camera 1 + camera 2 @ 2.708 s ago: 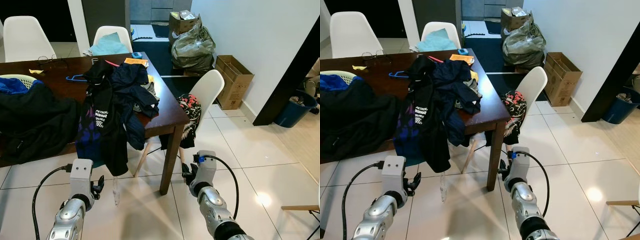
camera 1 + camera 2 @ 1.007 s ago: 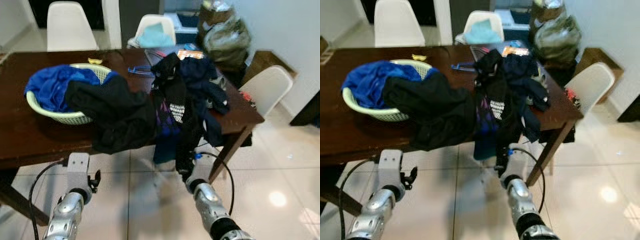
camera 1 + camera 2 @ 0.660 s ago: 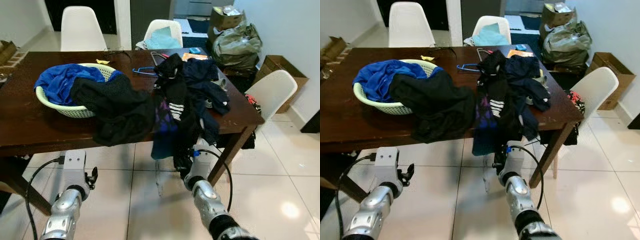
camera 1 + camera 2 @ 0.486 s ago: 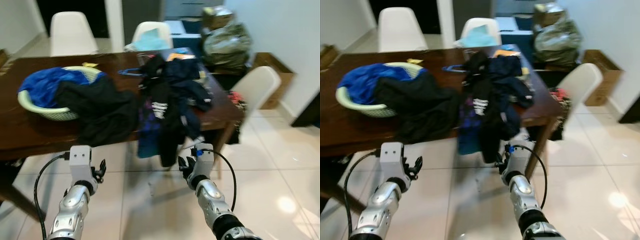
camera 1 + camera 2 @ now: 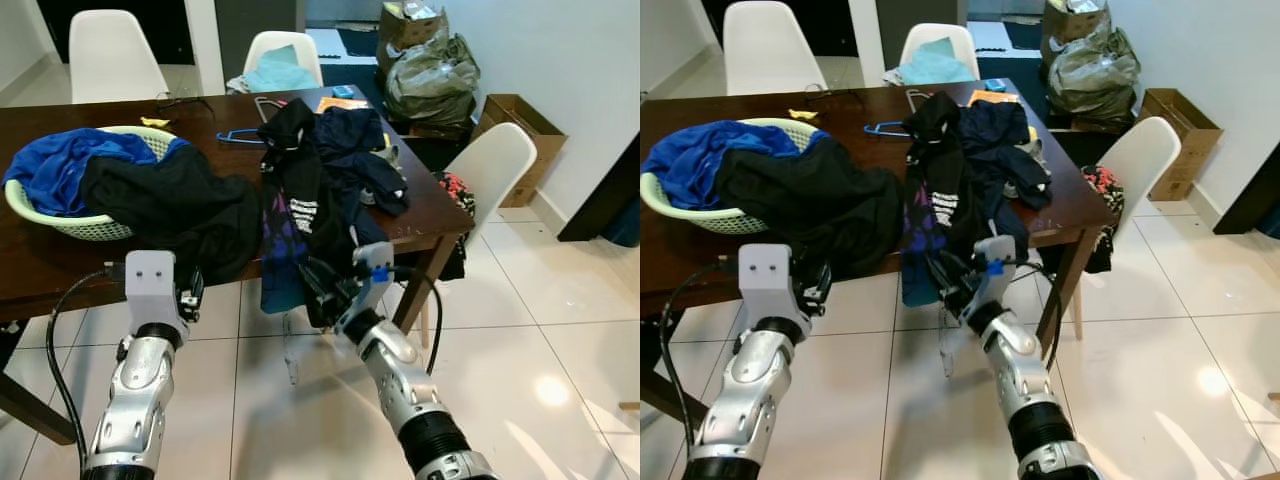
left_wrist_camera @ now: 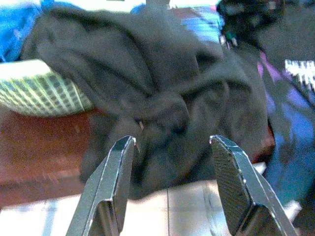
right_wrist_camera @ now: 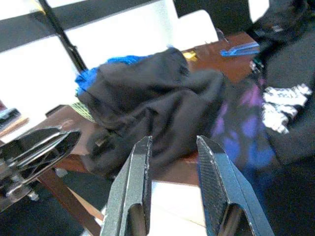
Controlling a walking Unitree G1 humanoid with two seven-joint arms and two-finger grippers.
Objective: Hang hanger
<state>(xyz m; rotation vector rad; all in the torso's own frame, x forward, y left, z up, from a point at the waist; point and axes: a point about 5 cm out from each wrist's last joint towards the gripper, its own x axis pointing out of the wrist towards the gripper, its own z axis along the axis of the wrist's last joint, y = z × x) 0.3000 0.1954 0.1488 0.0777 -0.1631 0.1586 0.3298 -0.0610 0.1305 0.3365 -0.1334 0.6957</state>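
I count three white chairs (image 5: 105,50) — one laundry basket (image 5: 60,222), one blue hanger (image 5: 237,137), two cardboard boxes (image 5: 515,118) — at one table (image 5: 60,262).

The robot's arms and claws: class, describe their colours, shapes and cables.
Both arms are jointed silver metal. Each wrist carries a pale grey box fed by a looping black cable. The left claw and right claw each have two long black fingers. The right wrist bears a small blue tab.
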